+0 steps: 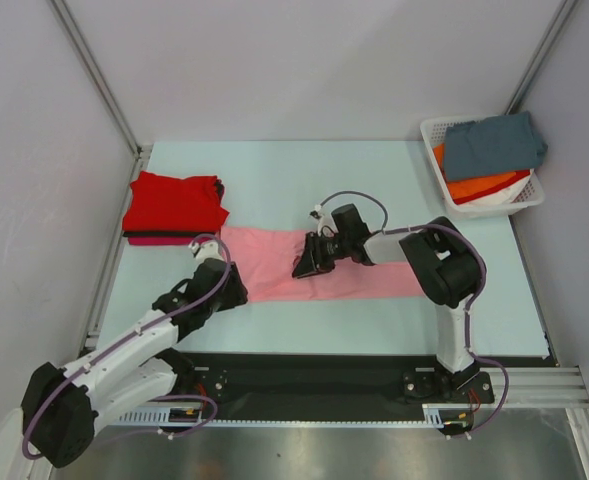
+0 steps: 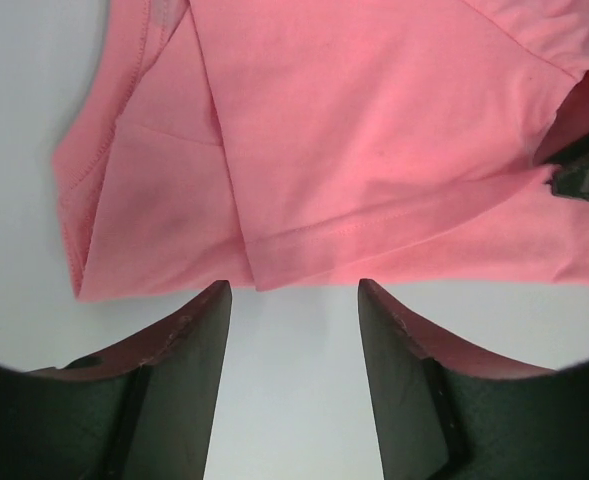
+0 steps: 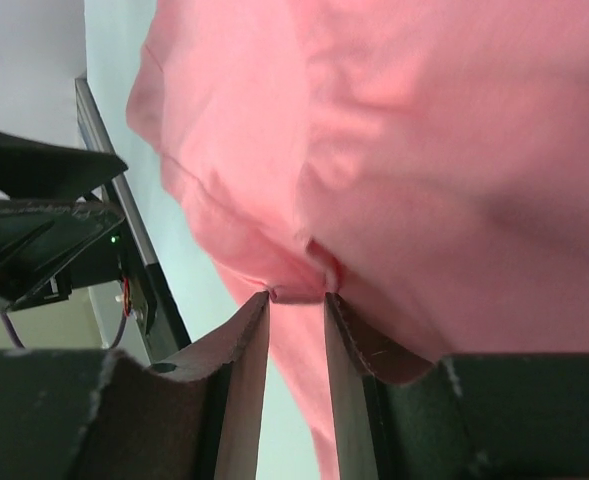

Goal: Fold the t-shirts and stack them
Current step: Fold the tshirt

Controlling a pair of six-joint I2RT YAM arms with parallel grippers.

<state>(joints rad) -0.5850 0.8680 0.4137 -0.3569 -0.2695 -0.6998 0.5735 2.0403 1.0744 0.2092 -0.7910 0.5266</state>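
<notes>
Mid-fold on the soft light pink cloth t-shirt (image 1: 274, 262): left gripper (image 2: 294, 290) wide, empty beside its hem; right gripper (image 3: 297, 297) narrow, a pucker between its tips, hold unclear. Next probably needs fresh edge grasps.

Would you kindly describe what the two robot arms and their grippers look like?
The left arm and right arm have white links with bulky black joints, and thin purple cables loop alongside them. Each ends in two flat, dark, wedge-shaped fingers.

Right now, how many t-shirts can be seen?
About 8: pink t-shirt spread mid-table; red, black and magenta t-shirts stacked at left; grey-blue, orange, red and white t-shirts in the basket. Others may be hidden underneath.
</notes>
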